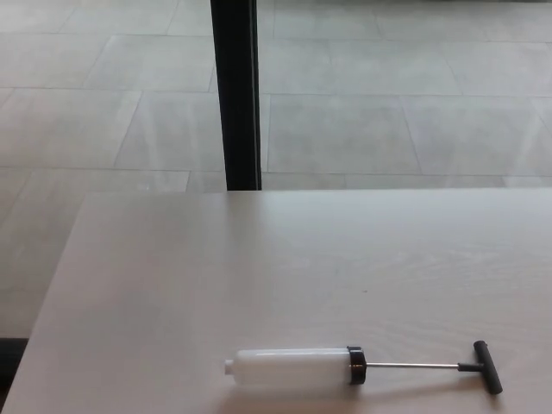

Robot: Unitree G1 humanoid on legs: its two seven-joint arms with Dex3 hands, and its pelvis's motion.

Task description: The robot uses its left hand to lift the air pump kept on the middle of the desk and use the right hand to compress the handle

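An air pump lies flat on the white desk, near its front edge. Its translucent white barrel points left and ends in a black collar. A thin metal rod runs out to the right, fully extended, to a black T-handle. Neither of my hands shows in the head view.
The desk's left edge runs diagonally down to the lower left. A black vertical post stands behind the desk's far edge. Beyond it is a grey tiled floor.
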